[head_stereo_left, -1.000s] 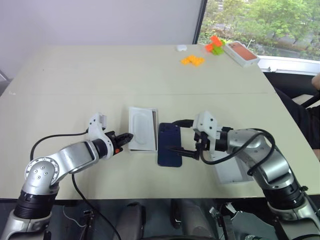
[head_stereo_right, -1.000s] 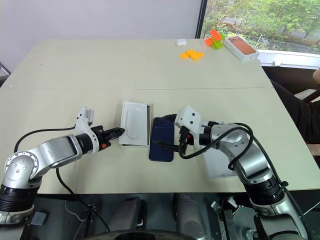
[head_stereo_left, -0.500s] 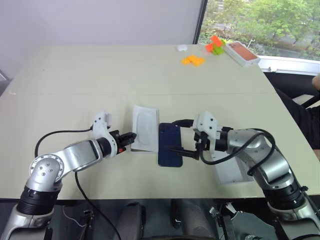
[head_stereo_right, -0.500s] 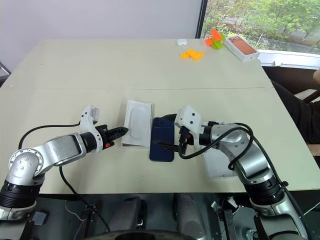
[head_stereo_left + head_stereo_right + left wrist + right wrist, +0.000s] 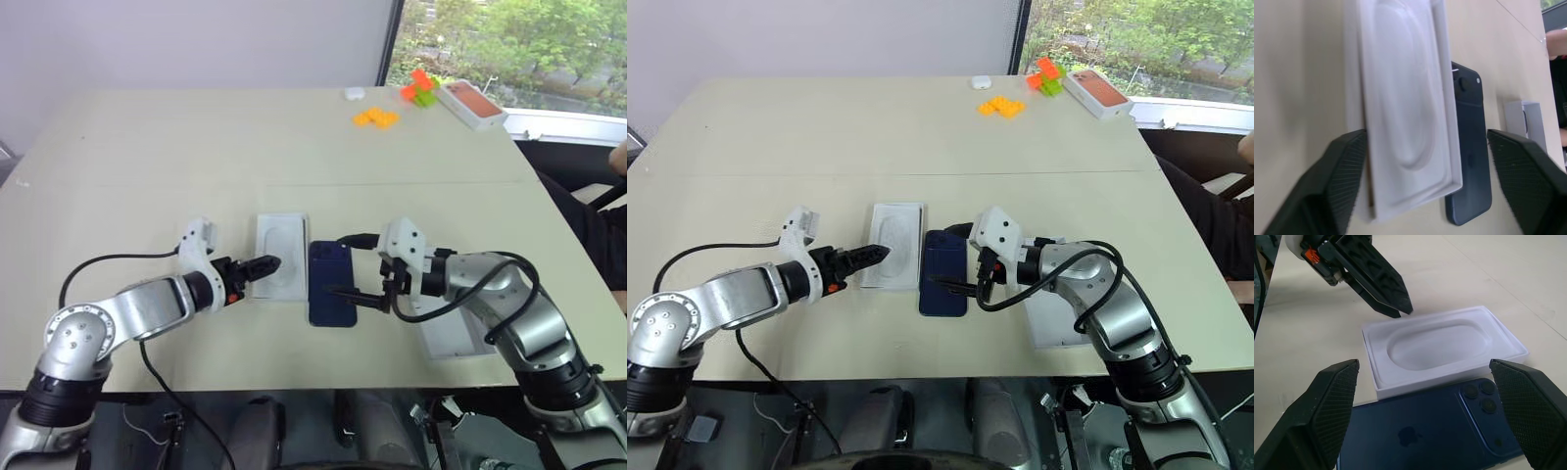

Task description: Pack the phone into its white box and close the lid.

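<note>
The phone (image 5: 331,284) lies flat on the table, dark navy, back up, its cameras at the far end. Just left of it lies a white insert with an oval recess (image 5: 281,266), resting on the white box (image 5: 1354,147), whose edge shows beside it. My left gripper (image 5: 265,266) is open at the insert's left edge, holding nothing. Over the phone stands my right gripper (image 5: 335,264), wide open, its fingers (image 5: 1337,396) apart from the phone. A shallow white piece (image 5: 456,335) lies under my right forearm; I cannot tell whether it is the lid.
At the far right of the table sit orange bricks (image 5: 377,118), red and green bricks (image 5: 421,90), a white box with a salmon top (image 5: 473,105) and a small white object (image 5: 355,94). A person's arm (image 5: 618,155) shows at the right edge.
My left gripper has opened and let go of the insert. The insert, tilted up on its left edge before, now lies flat. The right arm and phone have not moved.
</note>
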Tool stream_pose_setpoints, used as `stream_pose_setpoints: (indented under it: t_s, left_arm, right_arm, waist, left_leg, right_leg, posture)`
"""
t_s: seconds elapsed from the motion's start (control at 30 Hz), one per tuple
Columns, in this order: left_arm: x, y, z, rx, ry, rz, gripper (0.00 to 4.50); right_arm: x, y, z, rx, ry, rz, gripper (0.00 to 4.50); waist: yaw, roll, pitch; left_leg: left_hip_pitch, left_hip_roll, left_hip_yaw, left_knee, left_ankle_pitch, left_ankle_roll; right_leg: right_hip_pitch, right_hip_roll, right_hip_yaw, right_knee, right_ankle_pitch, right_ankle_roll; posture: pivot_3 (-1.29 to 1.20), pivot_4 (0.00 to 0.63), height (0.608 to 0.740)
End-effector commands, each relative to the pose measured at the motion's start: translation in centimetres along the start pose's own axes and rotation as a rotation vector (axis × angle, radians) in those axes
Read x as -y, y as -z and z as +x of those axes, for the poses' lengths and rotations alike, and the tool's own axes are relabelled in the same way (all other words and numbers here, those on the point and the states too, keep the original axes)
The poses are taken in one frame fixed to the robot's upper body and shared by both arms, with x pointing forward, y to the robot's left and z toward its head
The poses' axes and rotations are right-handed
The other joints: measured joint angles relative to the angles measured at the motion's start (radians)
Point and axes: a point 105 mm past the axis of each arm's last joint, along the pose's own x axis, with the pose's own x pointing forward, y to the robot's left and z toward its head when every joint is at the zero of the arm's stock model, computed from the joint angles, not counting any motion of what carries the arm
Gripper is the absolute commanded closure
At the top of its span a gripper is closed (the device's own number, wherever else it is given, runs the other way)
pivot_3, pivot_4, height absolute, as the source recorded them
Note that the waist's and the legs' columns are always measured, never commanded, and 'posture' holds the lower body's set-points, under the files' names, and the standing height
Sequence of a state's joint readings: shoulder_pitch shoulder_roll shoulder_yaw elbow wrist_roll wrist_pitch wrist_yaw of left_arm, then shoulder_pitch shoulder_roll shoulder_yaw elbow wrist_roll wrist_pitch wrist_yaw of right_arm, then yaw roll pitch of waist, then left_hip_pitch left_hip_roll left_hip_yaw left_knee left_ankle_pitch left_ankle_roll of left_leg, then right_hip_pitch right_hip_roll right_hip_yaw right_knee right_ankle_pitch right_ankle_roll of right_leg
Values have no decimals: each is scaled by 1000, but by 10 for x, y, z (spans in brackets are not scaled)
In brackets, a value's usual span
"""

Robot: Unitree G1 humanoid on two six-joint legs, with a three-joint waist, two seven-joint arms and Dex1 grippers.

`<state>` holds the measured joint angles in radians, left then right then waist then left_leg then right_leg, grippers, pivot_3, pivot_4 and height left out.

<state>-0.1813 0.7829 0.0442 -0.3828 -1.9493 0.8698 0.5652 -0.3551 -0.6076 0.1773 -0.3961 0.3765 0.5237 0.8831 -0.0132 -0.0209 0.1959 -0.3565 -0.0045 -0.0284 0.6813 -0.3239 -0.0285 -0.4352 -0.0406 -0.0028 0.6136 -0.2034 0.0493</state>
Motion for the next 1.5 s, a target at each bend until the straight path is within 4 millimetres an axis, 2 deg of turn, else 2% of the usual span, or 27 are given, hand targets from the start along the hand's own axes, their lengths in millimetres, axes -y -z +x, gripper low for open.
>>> stream_pose_setpoints:
  t_s: [0.03, 0.17, 0.27, 0.4, 0.5, 0.63, 0.73, 0.87, 1.0, 1.1, 1.27, 1.37, 1.5]
  left_arm:
    - [6, -6, -23, 21, 35, 106, 498]
    - [-3, -5, -34, 9, -10, 227, 498]
    - [-10, -23, -42, 120, -69, 361, 498]
    - [-35, -48, -56, 320, -252, 602, 498]
    - [-53, -50, -62, 368, -323, 724, 434]
    - [-61, -38, -58, 336, -308, 880, 434]
    - [-56, -19, -57, 300, -174, 905, 434]
    - [-53, 4, -62, 232, -54, 941, 434]
    - [-42, 7, -67, 256, 37, 935, 434]
    - [-35, 5, -71, 278, 75, 927, 434]
    - [-35, 16, -72, 226, 93, 957, 434]
    - [-35, 19, -73, 221, 100, 956, 434]
    - [-35, 20, -73, 220, 98, 957, 434]
  right_arm:
    - [-1, -13, -1, 39, -6, -41, 0]
    - [0, -13, 1, 40, -7, -41, 0]
    - [1, -15, 2, 49, -8, -36, 0]
    - [3, -17, 5, 59, 0, -30, 0]
    - [21, -11, 19, 5, 94, -49, 988]
    - [11, -16, 43, -6, 24, -41, 3029]
    - [9, -18, 61, -36, 17, -32, 4486]
    - [3, -14, 87, -113, 8, -95, 4486]
    - [1, -9, 106, -160, 15, -83, 4486]
    - [3, 2, 118, -235, 27, -75, 4486]
    - [4, 13, 125, -300, 30, -16, 4486]
    - [3, 22, 125, -368, 25, 0, 4486]
    - [-1, 25, 123, -396, 9, 11, 4486]
  waist:
    - [1, 0, 0]
    - [4, 1, 1]
    - [3, 1, 1]
    - [-2, 1, 1]
    - [-5, 1, 1]
    - [1, 1, 1]
    - [-2, 1, 1]
    - [-5, 1, 1]
    - [0, 1, 1]
    - [-2, 1, 1]
    - [-4, 1, 1]
    - [-7, 1, 1]
    - [-6, 1, 0]
  left_leg:
    - [0, 0, 0, 0, 0, 0]
    - [0, -1, 1, 0, 0, 0]
    - [-1, -1, 1, 0, 0, 0]
    - [-1, -1, 2, -2, 0, 0]
    - [-2, -1, 4, -4, 0, 0]
    - [-4, 1, 4, -4, 0, 0]
    - [-8, 3, 3, -4, 0, 0]
    - [-16, 3, 3, -3, 0, 0]
    - [-19, 2, 3, -2, 0, 0]
    - [-19, 3, 3, -1, 0, 0]
    - [-19, 2, 3, -1, 0, 0]
    - [-18, 3, 3, -1, 0, 1]
    - [-17, 3, 3, -1, 0, 1]
  right_leg:
    - [0, 0, 0, 0, 0, 0]
    - [-1, 0, 0, 0, -1, 0]
    - [0, 0, 0, -1, -3, 3]
    - [-2, 0, 0, -1, -3, 2]
    - [-4, 2, 2, -1, -2, 0]
    - [-7, 5, 3, -1, -2, -1]
    - [-10, 6, 3, -1, -2, -1]
    - [-17, 4, 3, -1, -1, -1]
    - [-22, 4, 2, 1, 0, -1]
    - [-21, 4, 2, 1, 0, -2]
    - [-21, 4, 2, 2, 2, 0]
    - [-21, 4, 2, 2, 2, 2]
    - [-21, 5, 2, 3, 2, 1]
  posture:
    - [0, 150, 740]
    - [0, 150, 740]
    - [0, 150, 740]
    - [0, 150, 740]
    - [0, 150, 740]
    - [0, 150, 740]
    - [0, 150, 740]
    - [0, 150, 740]
    - [0, 150, 740]
    - [0, 150, 740]
    - [0, 150, 740]
    - [0, 150, 740]
    - [0, 150, 740]
